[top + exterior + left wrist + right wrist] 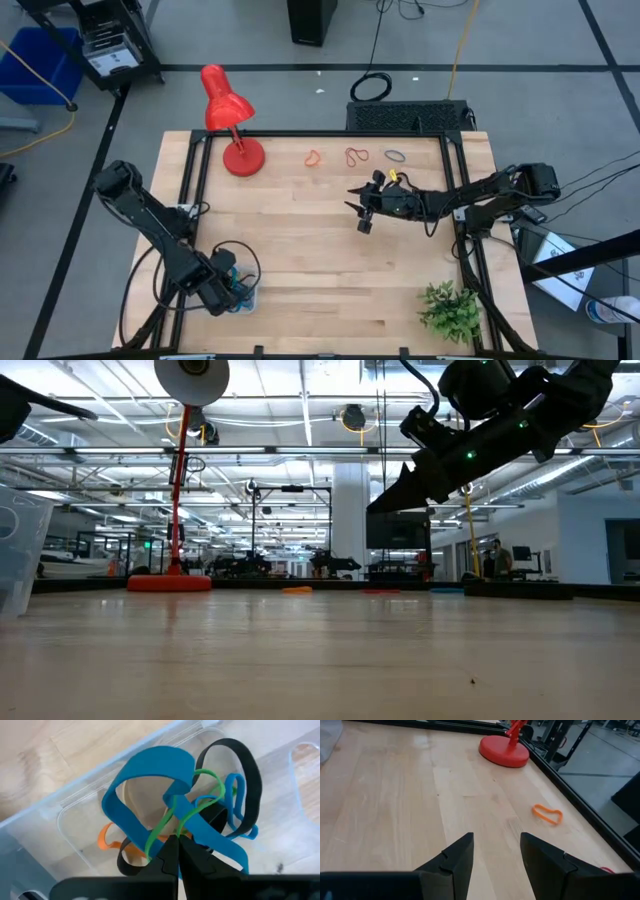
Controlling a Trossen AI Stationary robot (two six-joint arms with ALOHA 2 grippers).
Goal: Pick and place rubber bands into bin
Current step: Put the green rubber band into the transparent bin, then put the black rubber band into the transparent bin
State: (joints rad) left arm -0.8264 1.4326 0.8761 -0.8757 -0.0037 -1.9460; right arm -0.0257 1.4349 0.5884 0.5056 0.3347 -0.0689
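Meanwhile L gripper (177,851) shut in bin (75,802); R gripper (496,851) apart nr lamp (504,750).

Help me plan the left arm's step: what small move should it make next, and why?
Probably open the left pincer. It is shut on a green band right above the clear bin, where blue, black and orange bands already lie, so letting go should drop it in.

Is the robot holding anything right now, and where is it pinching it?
The left gripper is shut over the bin, seemingly pinching the green rubber band at its lower end. The right gripper is open and empty.
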